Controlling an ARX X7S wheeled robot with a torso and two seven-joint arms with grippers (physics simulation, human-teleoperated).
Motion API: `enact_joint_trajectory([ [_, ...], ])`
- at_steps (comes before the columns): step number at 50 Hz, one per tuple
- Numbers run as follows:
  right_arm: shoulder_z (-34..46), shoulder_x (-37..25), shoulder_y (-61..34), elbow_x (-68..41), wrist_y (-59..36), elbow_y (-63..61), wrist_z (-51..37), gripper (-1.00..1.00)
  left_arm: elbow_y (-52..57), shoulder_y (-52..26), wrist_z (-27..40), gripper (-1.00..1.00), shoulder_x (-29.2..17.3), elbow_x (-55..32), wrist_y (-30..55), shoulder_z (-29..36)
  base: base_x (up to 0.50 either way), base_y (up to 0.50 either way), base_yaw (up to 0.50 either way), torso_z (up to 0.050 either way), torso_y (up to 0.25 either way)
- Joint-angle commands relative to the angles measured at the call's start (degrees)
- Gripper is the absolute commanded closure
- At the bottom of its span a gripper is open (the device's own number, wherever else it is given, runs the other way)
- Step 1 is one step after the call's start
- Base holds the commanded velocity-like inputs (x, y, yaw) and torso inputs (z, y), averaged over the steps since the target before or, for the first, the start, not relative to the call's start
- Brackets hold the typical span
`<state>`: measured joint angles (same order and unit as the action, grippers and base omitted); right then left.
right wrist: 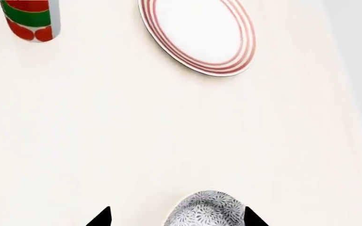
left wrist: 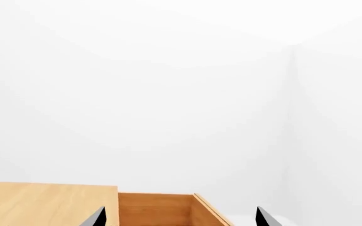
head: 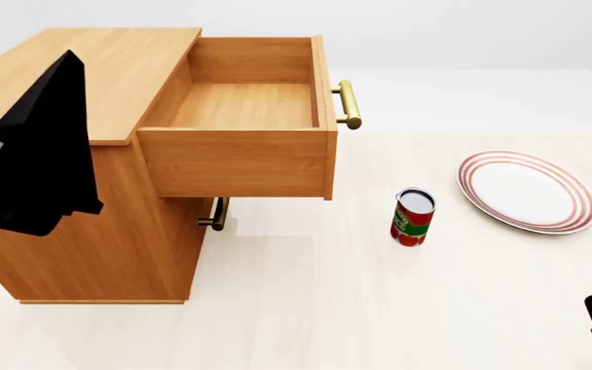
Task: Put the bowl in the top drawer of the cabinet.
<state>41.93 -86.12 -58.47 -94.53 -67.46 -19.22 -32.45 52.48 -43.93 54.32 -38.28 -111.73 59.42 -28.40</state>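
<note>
**Bowl between the right fingertips, drawer open to the left**

The bowl (right wrist: 206, 209) sits on the floor between the spread tips of the right gripper (right wrist: 176, 217), not yet clasped. The top drawer (head: 240, 108) of the cabinet (head: 80, 231) stands open, at ten o'clock from that hand. The left gripper (left wrist: 179, 217) hangs open and empty above the cabinet.

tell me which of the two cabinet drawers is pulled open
The top drawer, the large one with the brass bar handle: it juts out, its inside bare. The smaller lower drawer sits shut beneath it.

Both grippers' jaws apart, empty-handed.
</note>
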Motion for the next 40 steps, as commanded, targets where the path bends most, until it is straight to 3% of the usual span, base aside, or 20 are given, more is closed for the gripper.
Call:
enact_joint_trajectory([
  [1,4.06,-3.29,6.05,0.91,7.47,-0.32,2.21,-1.0,0.22,0.53,0.02,-1.0,-0.03,-0.25,-0.33,-0.22,0.0,0.0,0.0,0.0,0.0],
  [13,7.7,-3.16,10.24,2.33,12.5,1.0,2.21,-1.0,0.51,1.17,0.0,-1.0,0.11,-0.37,-0.58,-0.4,0.0,0.0,0.0,0.0,0.0],
  [40,11.63,8.74,10.95,16.82,7.08,10.75,3.24,-1.0,0.72,2.46,-0.56,-1.0,0.7,0.29,-0.61,-0.57,0.0,0.0,0.0,0.0,0.0],
])
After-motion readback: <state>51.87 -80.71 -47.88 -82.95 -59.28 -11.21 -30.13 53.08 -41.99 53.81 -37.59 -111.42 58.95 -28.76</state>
